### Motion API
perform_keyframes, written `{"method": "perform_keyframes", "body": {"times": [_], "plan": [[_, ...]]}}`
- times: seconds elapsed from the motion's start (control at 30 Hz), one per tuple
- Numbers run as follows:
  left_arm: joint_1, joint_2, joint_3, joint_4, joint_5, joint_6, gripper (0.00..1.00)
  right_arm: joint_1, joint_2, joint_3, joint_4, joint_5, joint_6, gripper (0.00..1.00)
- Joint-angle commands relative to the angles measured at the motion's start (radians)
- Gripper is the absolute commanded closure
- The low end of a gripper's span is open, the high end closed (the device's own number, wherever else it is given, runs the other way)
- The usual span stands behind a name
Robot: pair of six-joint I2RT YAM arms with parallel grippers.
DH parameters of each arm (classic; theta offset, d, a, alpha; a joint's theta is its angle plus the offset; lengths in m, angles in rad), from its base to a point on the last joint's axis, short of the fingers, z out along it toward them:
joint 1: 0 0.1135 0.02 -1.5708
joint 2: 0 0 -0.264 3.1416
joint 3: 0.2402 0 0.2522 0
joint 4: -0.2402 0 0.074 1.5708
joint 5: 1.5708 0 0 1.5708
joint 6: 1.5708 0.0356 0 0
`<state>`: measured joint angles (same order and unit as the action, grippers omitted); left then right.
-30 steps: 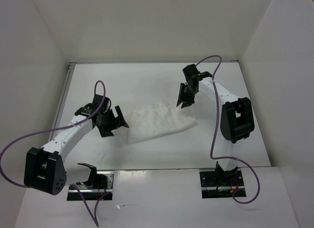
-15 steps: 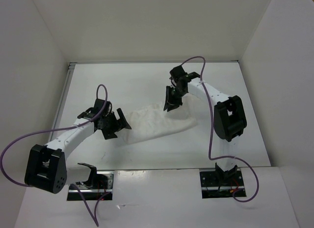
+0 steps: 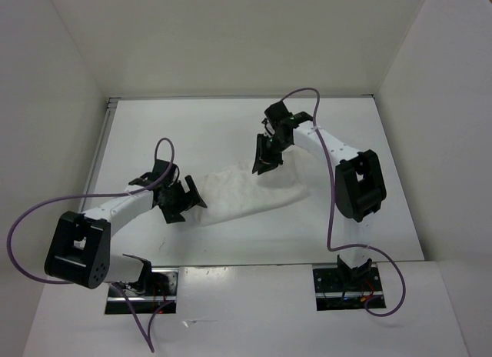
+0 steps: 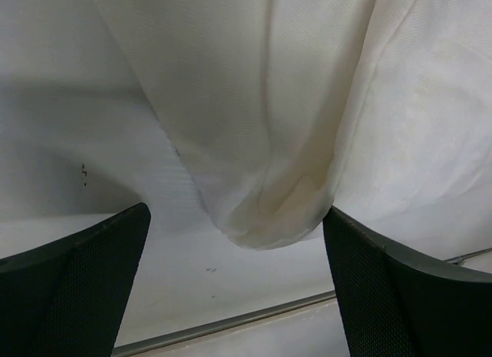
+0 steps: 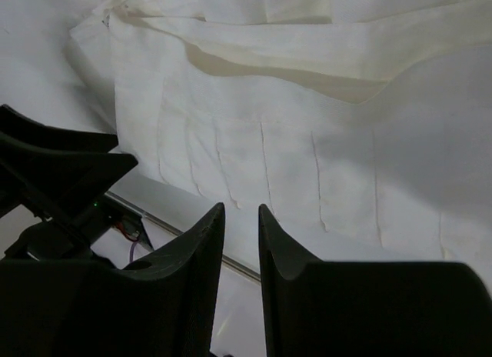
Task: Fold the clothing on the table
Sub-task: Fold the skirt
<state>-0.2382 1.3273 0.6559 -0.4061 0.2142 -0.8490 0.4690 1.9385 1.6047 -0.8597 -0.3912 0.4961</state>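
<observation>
We start at the left end effector (image 3: 187, 201). Its fingers are spread as wide as they go and hold nothing. Over the last second it has come down toward the counter beside the clothing (image 3: 254, 189). A rounded, bunched corner of the fabric (image 4: 269, 103) now sits just ahead of it, right between the two fingertips in the wrist view (image 4: 234, 212). We cannot tell whether the fingers already touch the counter (image 3: 192, 126) beneath. We judge this arm is lined up for a pinch on that corner but has not yet closed.

Moving right, the clothing stretches away from the left end effector as one rumpled band lying flat on the counter. Its outline looks much as it did a second ago, so we judge that no fold has been made yet.

At the right end effector (image 3: 264, 161) the change is larger. It has travelled along the far edge of the clothing, from the far right corner toward the middle, and its fingers have drawn nearer together. The wrist view (image 5: 240, 209) shows a narrow gap between them with no fabric in it. The creased cloth (image 5: 269, 157) lies directly below, and a loose flap sits beyond the fingertips. We take this as the arm still seeking its grip, so the task is at its start.
</observation>
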Motion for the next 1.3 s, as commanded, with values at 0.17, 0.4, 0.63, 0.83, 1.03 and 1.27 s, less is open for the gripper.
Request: {"method": "perform_keyframes", "body": {"times": [0.17,0.4,0.63,0.83,1.03,1.27], "plan": [[-0.004,0.105,-0.015,0.13,0.019,0.007,0.15,0.023,-0.016,0.058,-0.048,-0.025,-0.005,0.71],[-0.013,0.154,-0.015,0.141,0.033,0.018,0.8,0.023,-0.026,0.067,-0.067,-0.006,-0.005,0.71],[-0.023,0.153,0.028,0.076,-0.012,0.027,1.0,0.023,-0.055,-0.021,-0.104,-0.017,-0.043,0.72],[-0.023,0.165,0.1,0.066,-0.021,0.047,1.0,0.032,-0.079,-0.127,-0.075,-0.101,-0.08,1.0],[-0.023,0.185,0.111,0.066,0.001,0.056,1.0,0.042,0.002,-0.178,-0.006,-0.198,-0.093,1.0],[-0.023,0.161,0.171,0.012,0.001,0.056,1.0,0.066,0.126,-0.178,0.031,-0.207,-0.093,1.0]]}}
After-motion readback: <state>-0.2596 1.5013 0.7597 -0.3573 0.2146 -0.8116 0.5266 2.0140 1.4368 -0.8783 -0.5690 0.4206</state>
